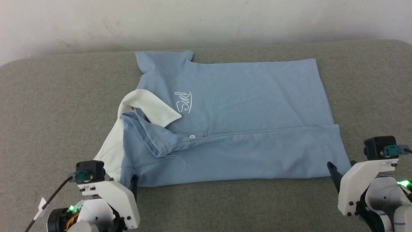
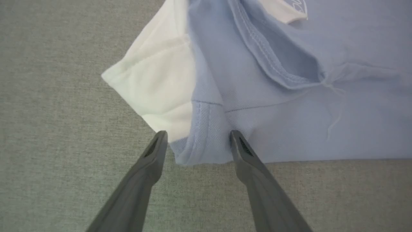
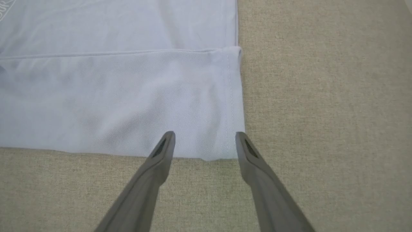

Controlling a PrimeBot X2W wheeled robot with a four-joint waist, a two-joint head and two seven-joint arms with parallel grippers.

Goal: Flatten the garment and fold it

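Note:
The light blue polo shirt (image 1: 244, 106) lies sideways on the grey-green cushion, collar to the left, hem to the right, its near side folded over along a lengthwise crease. White cursive lettering (image 1: 183, 102) and the white collar (image 1: 148, 106) face up. My left gripper (image 2: 198, 138) stands open over the near left corner of the shirt (image 2: 206, 151), beside the white collar cloth (image 2: 161, 83). My right gripper (image 3: 204, 138) stands open over the near right hem corner (image 3: 222, 151). In the head view the left gripper (image 1: 128, 185) and right gripper (image 1: 338, 172) sit at the shirt's near edge.
The shirt rests on a wide grey-green padded surface (image 1: 58, 106) against a pale wall (image 1: 206, 19). Bare fabric surface runs along the near edge (image 1: 231, 206) and on both sides of the shirt. A black cable (image 1: 48, 203) hangs from the left wrist.

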